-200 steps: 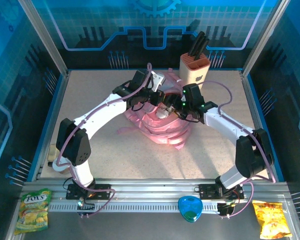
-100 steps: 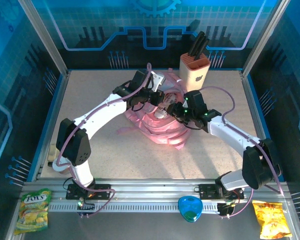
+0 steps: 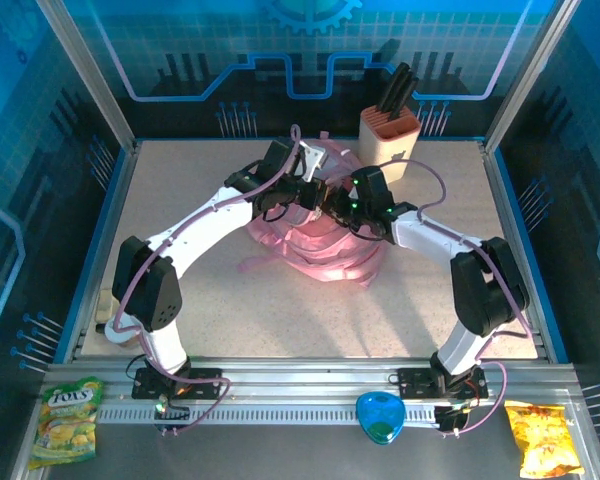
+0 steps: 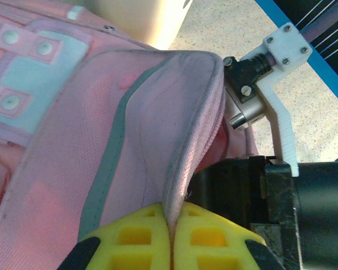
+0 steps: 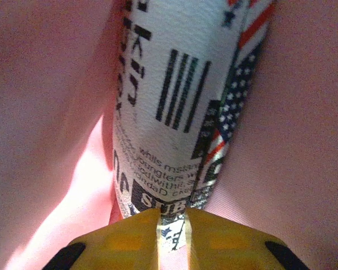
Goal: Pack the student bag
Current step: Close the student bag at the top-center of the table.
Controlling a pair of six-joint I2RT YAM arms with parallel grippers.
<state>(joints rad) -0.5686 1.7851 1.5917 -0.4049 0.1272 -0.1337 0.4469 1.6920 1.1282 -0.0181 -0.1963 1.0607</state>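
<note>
You see the pink bag (image 3: 315, 245) on the bench (image 3: 180, 190), its rim clamped in the left fingers (image 4: 135, 230), the right fingers (image 5: 124, 239) pressing against a printed packet (image 5: 174, 112) inside it; packing looks underway, packet already released.

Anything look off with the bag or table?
Nothing spilled or damaged. The student bag lies slumped, its rim pinched by the left gripper; the right gripper pushes at a printed item inside. A green snack packet and a yellow snack packet lie off the table, on the front rail.
</note>
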